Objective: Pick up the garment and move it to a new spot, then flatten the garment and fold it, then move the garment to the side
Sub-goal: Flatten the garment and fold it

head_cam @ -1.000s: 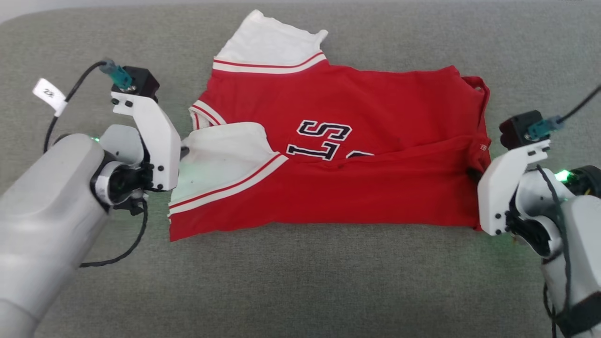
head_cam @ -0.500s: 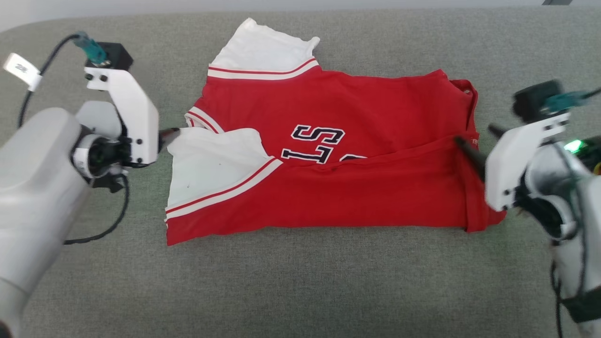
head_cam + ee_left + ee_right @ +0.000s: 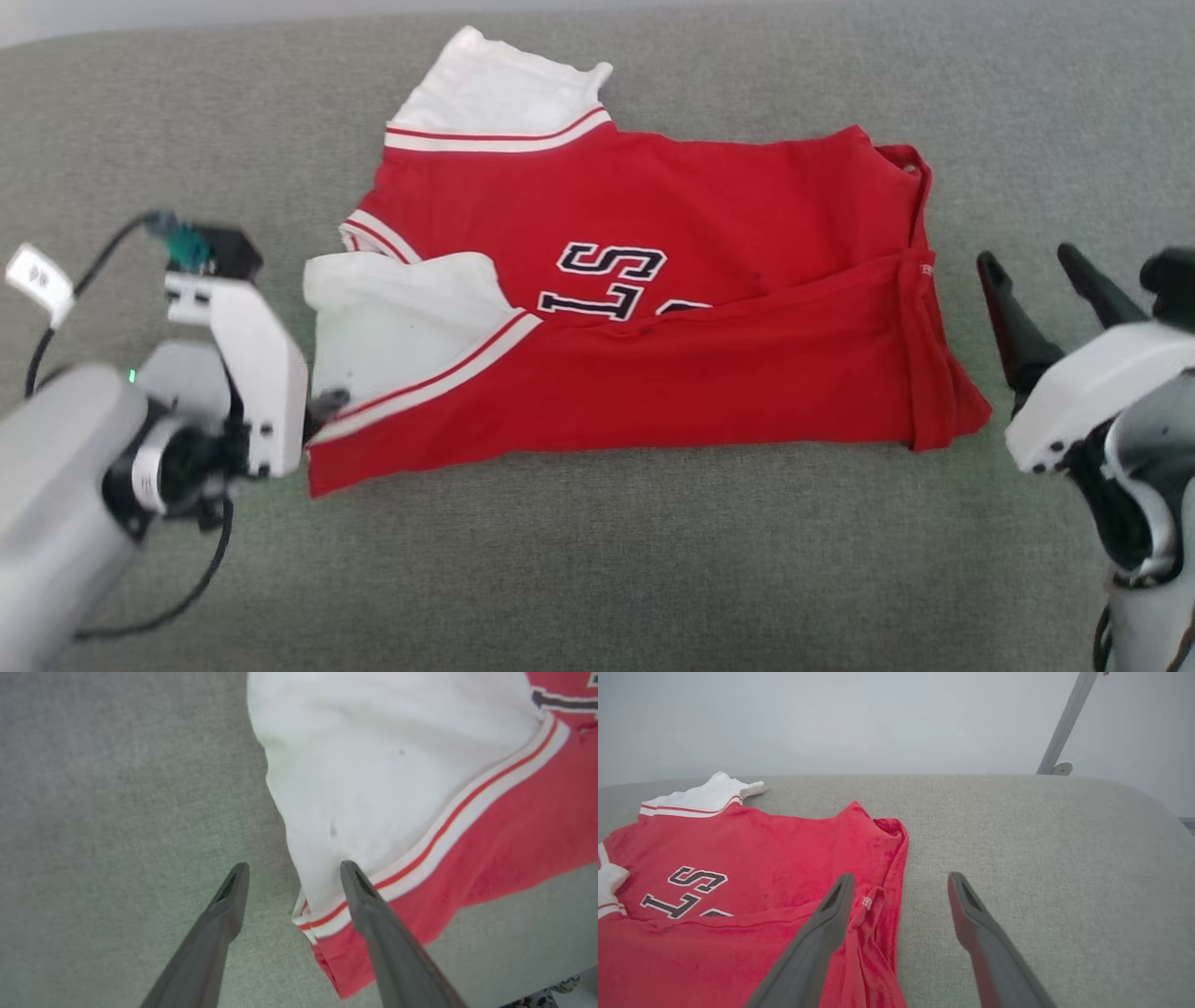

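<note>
Garment [image 3: 709,392]: one, folded on grey surface [image 3: 597,560]; left gripper [image 3: 293,865], right gripper [image 3: 1027,258]: two, both spread.

The garment [image 3: 653,373] lay folded across the middle of the cushion [image 3: 597,579], its length running left to right. Its far sleeve [image 3: 495,93] stuck out behind at the left, and its near sleeve [image 3: 392,327] lay on top. My left gripper [image 3: 294,865] straddled the near sleeve's left edge. My right gripper [image 3: 1027,259] stood just right of the garment, apart from it.

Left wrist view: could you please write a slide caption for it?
Open left gripper at the white sleeve edge of the red T-shirt on grey upholstery.
</note>
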